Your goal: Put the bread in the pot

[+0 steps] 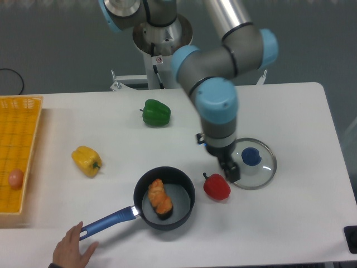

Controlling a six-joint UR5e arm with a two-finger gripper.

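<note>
- Looking at my gripper (230, 172) first: it hangs over the glass lid's (261, 173) left edge, just right of the red pepper (216, 187); from this angle I honestly can't tell how far the fingers are spread.
- It's carrying nothing, as far as I can see.
- Bread (159, 198) lies inside the pot (181, 215), down-left of the tool, apart from it.
- Roll looks light and squashy; I'd pinch it gently across the middle.

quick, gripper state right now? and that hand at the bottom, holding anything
Gripper: empty, above the table between the red pepper and glass lid; open or closed cannot be told.
Hand: resting by the pot handle's end, grip unclear.
</note>
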